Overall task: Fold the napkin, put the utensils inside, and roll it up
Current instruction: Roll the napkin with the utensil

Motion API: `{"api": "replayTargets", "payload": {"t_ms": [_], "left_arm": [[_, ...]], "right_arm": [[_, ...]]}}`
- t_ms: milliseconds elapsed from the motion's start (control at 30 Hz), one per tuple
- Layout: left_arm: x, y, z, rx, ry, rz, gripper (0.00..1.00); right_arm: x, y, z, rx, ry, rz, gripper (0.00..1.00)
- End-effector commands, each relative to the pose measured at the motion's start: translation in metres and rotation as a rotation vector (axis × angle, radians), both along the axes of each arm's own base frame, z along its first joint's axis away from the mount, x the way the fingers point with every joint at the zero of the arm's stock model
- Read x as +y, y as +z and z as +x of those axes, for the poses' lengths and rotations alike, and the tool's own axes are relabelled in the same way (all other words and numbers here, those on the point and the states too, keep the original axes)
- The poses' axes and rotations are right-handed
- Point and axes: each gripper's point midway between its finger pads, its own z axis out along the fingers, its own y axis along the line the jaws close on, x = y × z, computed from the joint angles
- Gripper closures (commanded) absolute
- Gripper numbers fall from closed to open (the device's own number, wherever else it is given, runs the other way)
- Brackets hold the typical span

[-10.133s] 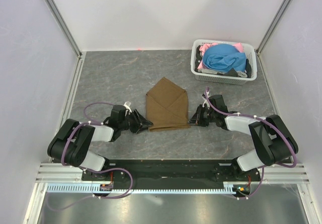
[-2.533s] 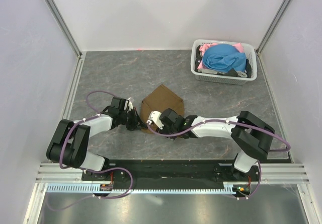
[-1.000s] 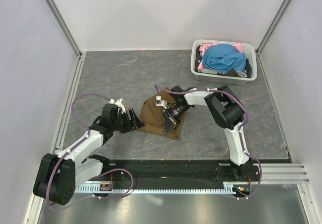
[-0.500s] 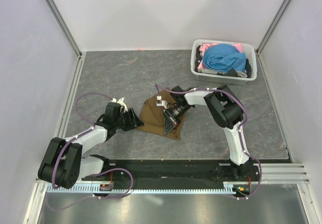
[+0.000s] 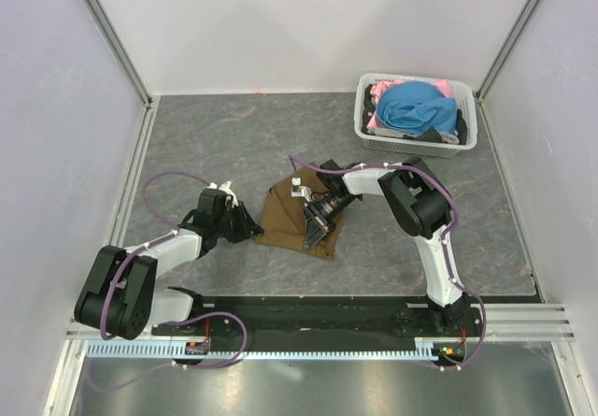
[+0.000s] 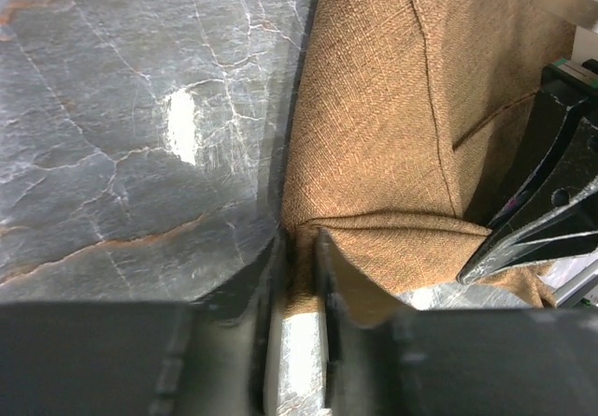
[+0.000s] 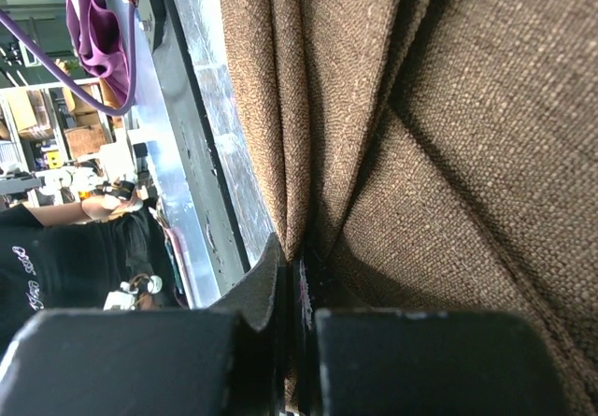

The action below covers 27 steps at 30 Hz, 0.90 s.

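Note:
The brown napkin (image 5: 288,212) lies folded and bunched on the grey table. My left gripper (image 5: 252,233) is shut on the napkin's left corner; in the left wrist view a pinch of cloth (image 6: 392,107) sits between the fingers of the left gripper (image 6: 299,245). My right gripper (image 5: 311,238) reaches over the napkin from the far side. It is shut on a folded edge near the cloth's front, seen close in the right wrist view (image 7: 448,154) at the right gripper (image 7: 297,268). It also shows in the left wrist view (image 6: 547,215). The fork is hidden.
A white basket (image 5: 411,146) with blue (image 5: 416,107) and pink clothes stands at the back right. White walls close in the table on three sides. A metal rail (image 5: 299,341) runs along the near edge.
Since ten seconds ago the right gripper moved left over the napkin, and the napkin was turned clockwise and shifted left. In the last half second only the left arm shifted slightly.

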Motion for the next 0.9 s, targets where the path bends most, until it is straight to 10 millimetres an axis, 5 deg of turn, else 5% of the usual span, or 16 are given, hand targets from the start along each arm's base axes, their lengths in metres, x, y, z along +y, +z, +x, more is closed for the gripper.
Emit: {"api": "replayTargets", "payload": {"t_ms": [0,100,200,433,500,600,867], "left_arm": [[0.005,-0.003,0.007,0.017,0.023,0.035,0.83],[0.003,-0.003,0.007,0.038,0.012,0.038,0.98],[0.001,-0.004,0.008,0.05,-0.001,0.037,0.98],[0.0,-0.007,0.005,0.094,-0.026,0.056,0.98],[0.001,-0.005,0.007,0.103,-0.026,0.069,0.98],[0.005,-0.005,0.007,0.132,-0.02,0.104,0.98],[0.006,-0.001,0.007,0.157,-0.032,0.12,0.98]], "right_arm": [[-0.007,-0.016,0.014,-0.115,0.002,-0.091,0.99],[-0.006,0.0,0.029,-0.195,-0.03,-0.117,0.96],[-0.005,0.019,0.04,-0.269,-0.056,-0.123,0.89],[-0.015,0.04,0.058,-0.445,-0.135,-0.21,0.5],[-0.024,0.057,0.075,-0.595,-0.201,-0.254,0.45],[-0.039,0.071,0.077,-0.711,-0.253,-0.301,0.41],[-0.018,0.102,0.011,-0.621,-0.215,-0.163,0.41]]}}
